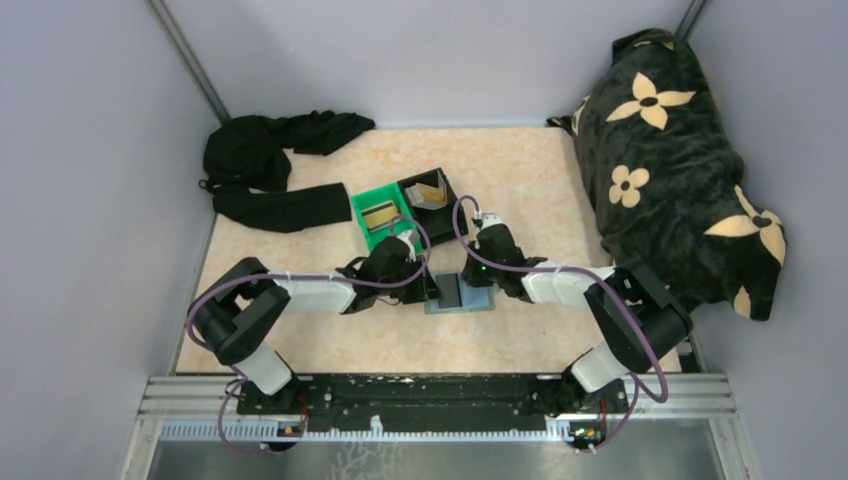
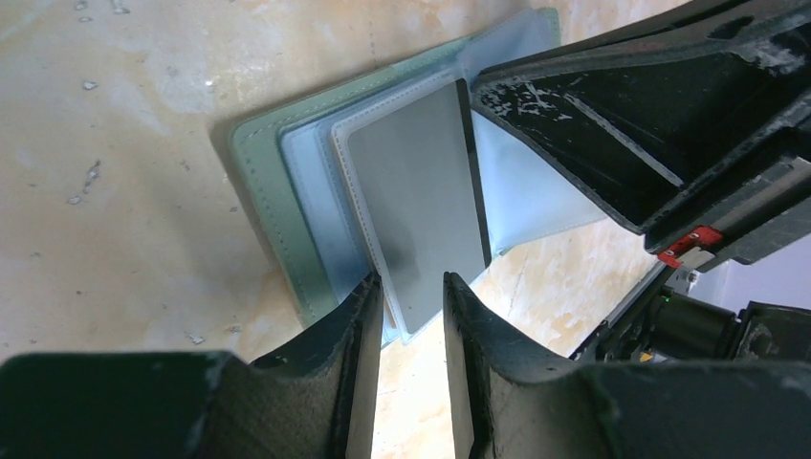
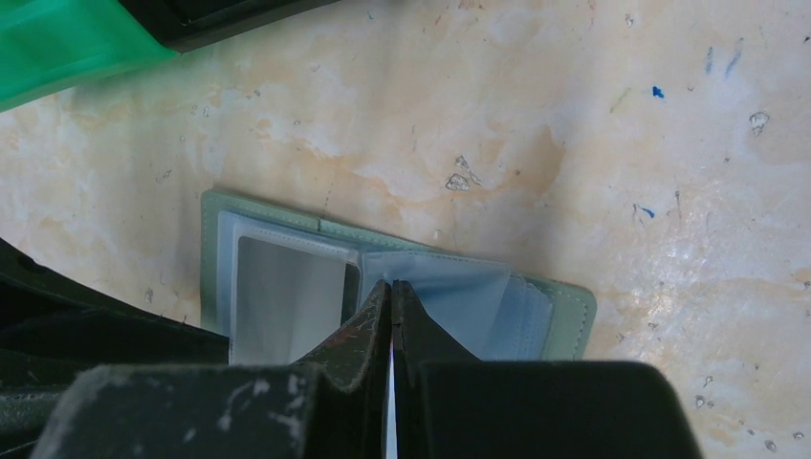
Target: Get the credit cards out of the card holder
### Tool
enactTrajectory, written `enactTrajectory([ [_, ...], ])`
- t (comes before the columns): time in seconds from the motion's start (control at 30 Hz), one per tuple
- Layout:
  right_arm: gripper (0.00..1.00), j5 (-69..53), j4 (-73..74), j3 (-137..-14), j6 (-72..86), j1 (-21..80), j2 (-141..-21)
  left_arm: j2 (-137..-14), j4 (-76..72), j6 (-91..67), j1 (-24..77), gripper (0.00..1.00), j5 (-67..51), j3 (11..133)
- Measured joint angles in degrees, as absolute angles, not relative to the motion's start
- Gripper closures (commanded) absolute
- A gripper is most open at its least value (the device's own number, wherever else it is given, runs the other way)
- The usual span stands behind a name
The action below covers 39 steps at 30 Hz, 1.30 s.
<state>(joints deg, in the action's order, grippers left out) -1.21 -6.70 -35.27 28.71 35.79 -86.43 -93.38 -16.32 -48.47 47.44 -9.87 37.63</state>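
Left pincer (image 2: 411,283) by card (image 2: 416,182) in holder (image 2: 263,182)

Card holder (image 3: 430,277): near edge hidden beneath right hand (image 3: 392,287), right wrist view; far panel partly hidden behind same hand, left wrist view. Green bin (image 3: 57,43): cropped at upper-left edge.

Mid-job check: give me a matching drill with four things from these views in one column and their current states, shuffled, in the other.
Things:
1. left gripper
2. right gripper
3. card holder
4. green bin

States:
A. jaws shut, tips at the holder's middle
B. lying open on the table
C. jaws apart, at the near edge of the holder
D. has a tan-gold card in it

Pairs: 1-C, 2-A, 3-B, 4-D
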Motion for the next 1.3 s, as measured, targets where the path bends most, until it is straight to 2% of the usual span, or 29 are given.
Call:
enactTrajectory([
  [0.63,1.0,-0.9,-9.9,-33.7,29.8,35.6,-86.2,-94.9,-13.8,-47.7,47.4,0.64,-13.4,46.9],
  [0.8,1.0,-0.2,-6.6,-29.7,31.2,33.3,-79.8,-97.7,-13.7,-47.3,47.4,0.64,-13.8,49.2],
  [1.07,1.0,6.1,3.6,-26.6,32.1,30.7,-60.6,-102.7,-13.6,-46.7,47.4,0.64,-15.4,53.6],
  [1.3,1.0,6.4,6.6,-26.6,32.1,29.9,-61.3,-103.3,-13.6,-46.6,47.7,0.63,-17.2,57.9],
])
